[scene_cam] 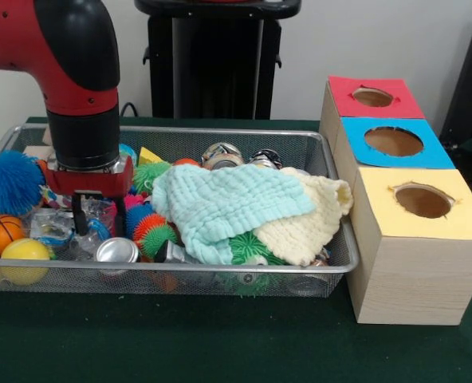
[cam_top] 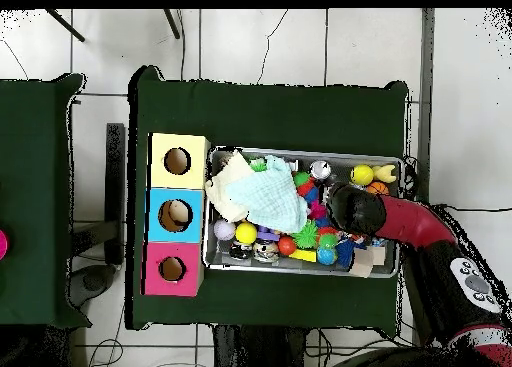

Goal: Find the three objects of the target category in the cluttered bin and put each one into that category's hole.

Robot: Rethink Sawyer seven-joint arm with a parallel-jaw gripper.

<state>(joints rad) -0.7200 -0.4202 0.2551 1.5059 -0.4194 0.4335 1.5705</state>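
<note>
With its jaws (scene_cam: pixel 98 217) apart and empty just beside a silver can (scene_cam: pixel 116 250) at the mesh bin's (scene_cam: pixel 220 276) crowded end, the grip may slip or snag neighbouring crinkly wrappers (scene_cam: pixel 57 227).

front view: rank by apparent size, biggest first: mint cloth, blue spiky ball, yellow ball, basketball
1. Mint green waffle-weave cloth, largest by far.
2. Blue spiky rubber ball, though cut by the picture's edge.
3. Smooth yellow ball.
4. Small orange basketball, close to the yellow ball and partly hidden, so that order is unsure.
</note>
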